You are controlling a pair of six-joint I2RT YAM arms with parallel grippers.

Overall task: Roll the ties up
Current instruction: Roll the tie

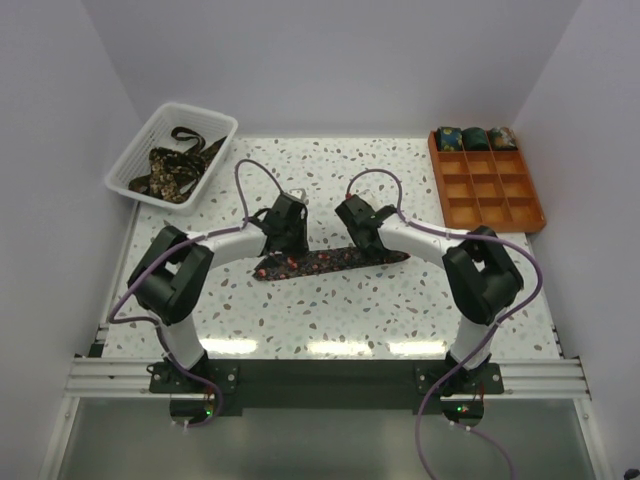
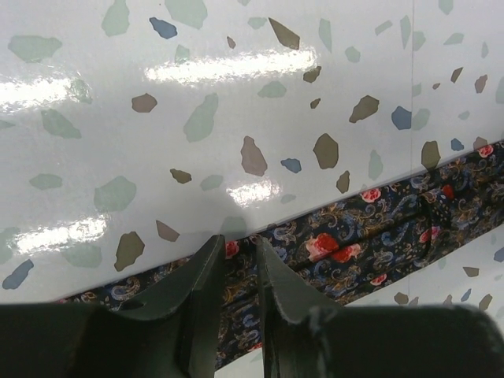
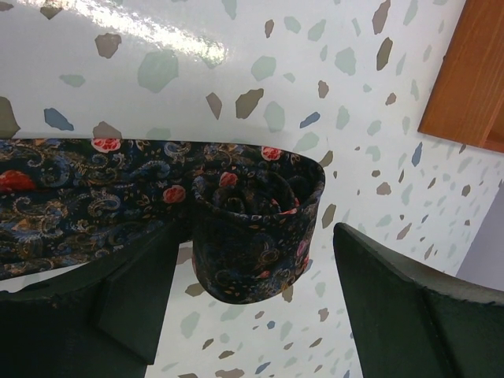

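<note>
**Desk:** Where does the job stand?

**Floor:** Three rolled ties (image 1: 474, 137) sit side by side in the far row of the orange tray (image 1: 488, 190), one to a compartment. The other compartments are bare. A tangle of loose ties (image 1: 175, 165) lies in the white basket (image 1: 122, 178) at the far left corner.

**Desk:** And on the table?

**Floor:** A dark floral tie (image 1: 320, 264) lies stretched across the speckled table (image 1: 330, 320) between the two arms. Its right-hand tip is curled into a small rolled end (image 3: 248, 272), while most of its length lies flat.

**Desk:** What are the claws doing?

**Floor:** The right claw (image 3: 258, 235) is spread wide and straddles that rolled end. The roll sits about midway between the fingers, with a small gap on either side. The left claw (image 2: 236, 246) stands over the flat stretch toward the other end, its fingers drawn nearly together with only a slit between them. From the wrist view I cannot tell whether cloth is pinched there or the tips merely bear down on it.

**Desk:** So how much is left?

**Floor:** By my reading, most of it. Three are done, one is barely begun, and the basket's heap is untouched. How many ties are in the heap cannot be counted from above. This tie needs winding along nearly its whole length, then a compartment in the tray.
</note>
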